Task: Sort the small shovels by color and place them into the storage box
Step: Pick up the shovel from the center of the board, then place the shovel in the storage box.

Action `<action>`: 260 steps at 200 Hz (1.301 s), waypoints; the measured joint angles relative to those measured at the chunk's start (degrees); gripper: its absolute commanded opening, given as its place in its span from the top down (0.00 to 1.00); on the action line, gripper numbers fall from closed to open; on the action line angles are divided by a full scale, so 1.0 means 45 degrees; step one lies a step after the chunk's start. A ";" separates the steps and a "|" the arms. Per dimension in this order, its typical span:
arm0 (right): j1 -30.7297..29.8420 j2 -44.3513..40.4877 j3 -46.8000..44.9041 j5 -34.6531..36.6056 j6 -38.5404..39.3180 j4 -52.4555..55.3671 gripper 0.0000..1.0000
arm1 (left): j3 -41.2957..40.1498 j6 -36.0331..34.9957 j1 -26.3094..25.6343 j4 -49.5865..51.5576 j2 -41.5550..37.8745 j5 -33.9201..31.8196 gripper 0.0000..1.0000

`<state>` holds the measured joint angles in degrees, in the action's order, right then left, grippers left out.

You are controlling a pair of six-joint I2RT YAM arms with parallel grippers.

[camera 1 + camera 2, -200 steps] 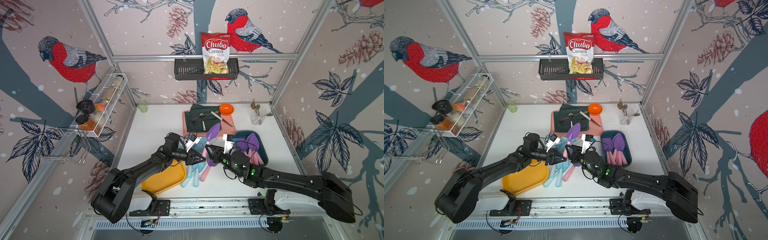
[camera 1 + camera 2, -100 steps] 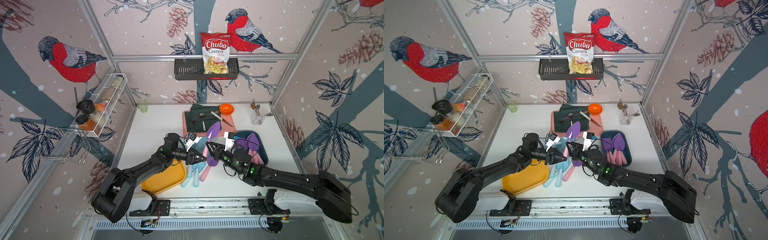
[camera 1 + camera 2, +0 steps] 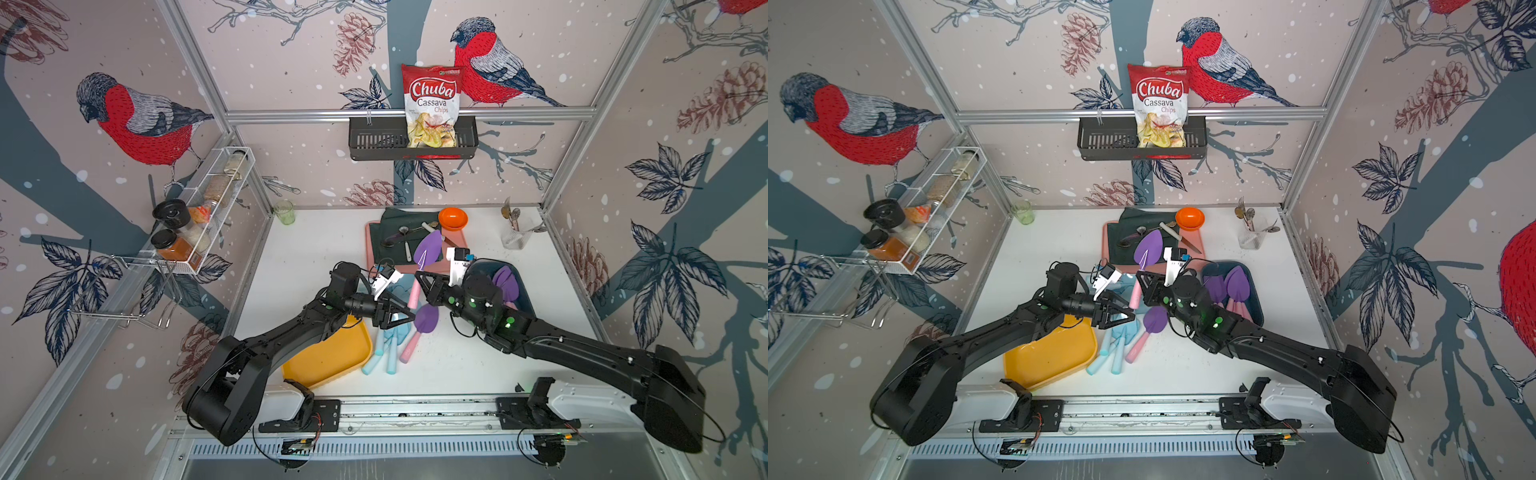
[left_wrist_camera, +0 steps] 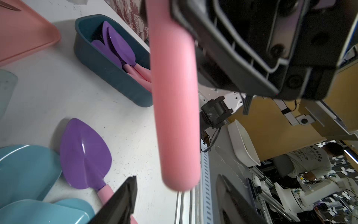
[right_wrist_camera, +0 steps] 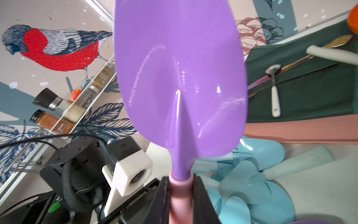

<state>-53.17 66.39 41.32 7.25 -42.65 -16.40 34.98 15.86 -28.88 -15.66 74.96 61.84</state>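
- The right jaws are clenched on a purple-bladed shovel (image 5: 180, 77). They pinch its pink handle just below the blade. The shovel is held clear of the tabletop (image 3: 299, 257), over the middle, with the blade pointing toward the far edge.
- The left jaws stand spread and released. The free end of that pink handle hangs between them, and no grip on it shows.
- The storage box (image 4: 108, 71), dark teal, sits toward the right edge of the tabletop. Several purple shovels (image 3: 1237, 282) lie in it, pink handles toward the front edge.
- Another purple shovel (image 3: 426, 318) lies flat on the tabletop just left of the box. It rests against a heap of light blue shovels (image 3: 390, 336) near the middle.
- A yellow tray (image 3: 332, 353) lies by the front edge, left of the blue heap.
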 measured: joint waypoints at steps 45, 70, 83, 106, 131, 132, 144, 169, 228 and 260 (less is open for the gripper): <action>0.3478 -0.0408 0.1282 -0.1141 0.1389 0.5853 0.96 | 0.0617 -0.2132 0.0000 0.2059 -0.0117 -0.2040 0.27; 0.5901 -0.0306 0.1554 -0.1855 0.2608 0.8718 0.95 | 0.0913 -0.3342 0.0000 0.2992 -0.0248 -0.3109 0.27; 0.7116 -0.0068 0.1559 -0.2079 0.3230 0.9865 0.95 | 0.0928 -0.3779 0.0000 0.3332 -0.0325 -0.3468 0.27; 0.8650 0.0612 0.1545 -0.2399 0.4124 1.1375 0.94 | 0.0923 -0.4206 0.0000 0.3682 -0.0345 -0.3793 0.27; 0.9651 0.1219 0.1452 -0.3026 0.4775 1.1914 0.91 | 0.0923 -0.4371 0.0000 0.3784 -0.0345 -0.3857 0.27; 0.9666 0.1239 0.1452 -0.3041 0.4794 1.1924 0.91 | 0.0923 -0.4381 0.0000 0.3789 -0.0345 -0.3861 0.27; 0.9782 0.1651 0.1457 -0.3356 0.4959 1.1924 0.90 | 0.0923 -0.4483 0.0000 0.3886 -0.0345 -0.3881 0.27; 0.9908 0.2424 0.1564 -0.3827 0.5221 1.1876 0.89 | 0.0913 -0.4517 0.0000 0.3925 -0.0345 -0.3886 0.26; 0.9724 0.3526 0.1744 -0.4556 0.5761 1.1506 0.78 | 0.0899 -0.4527 0.0000 0.3963 -0.0345 -0.3886 0.27; 0.9627 0.3716 0.1880 -0.4614 0.5829 1.1273 0.61 | 0.0899 -0.4527 0.0000 0.3963 -0.0316 -0.3881 0.27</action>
<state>-9.85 83.11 49.78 -13.52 -16.43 34.33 39.03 -4.51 -28.88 2.17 73.54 44.38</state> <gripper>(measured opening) 0.377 0.734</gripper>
